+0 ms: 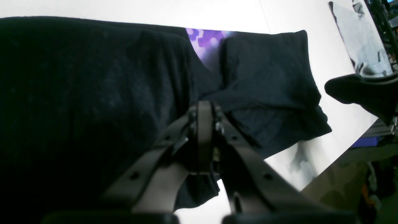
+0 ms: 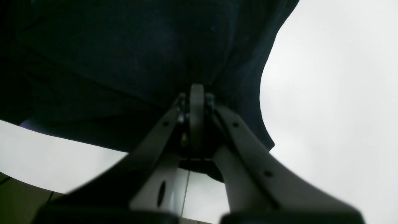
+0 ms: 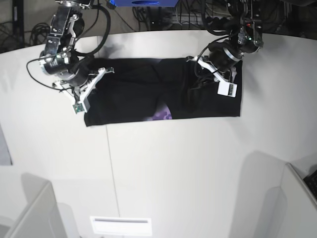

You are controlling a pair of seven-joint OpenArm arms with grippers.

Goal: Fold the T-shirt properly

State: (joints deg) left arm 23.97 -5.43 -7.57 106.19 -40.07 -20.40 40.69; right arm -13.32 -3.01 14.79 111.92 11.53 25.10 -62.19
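Note:
The black T-shirt point(image 3: 129, 91) lies as a long folded band across the far half of the white table point(image 3: 188, 168). A bit of purple print point(image 3: 161, 116) peeks out at its near edge and also shows as purple print point(image 1: 205, 39) in the left wrist view. My left gripper point(image 3: 194, 62) is above the band's right part. Up close, the left gripper point(image 1: 203, 109) is shut and empty above the T-shirt point(image 1: 93, 93) cloth. My right gripper point(image 3: 104, 71) is at the band's left end. In its own view, the right gripper point(image 2: 196, 93) is shut and empty above dark T-shirt point(image 2: 124, 46) fabric.
Cables and a blue box point(image 3: 143, 2) crowd the space behind the table's far edge. Grey partitions point(image 3: 34, 213) stand at the near corners. A white label point(image 3: 120, 225) lies on the near side of the table. A dark, blurred shape point(image 1: 367, 90) juts in at the table edge on the right of the left wrist view.

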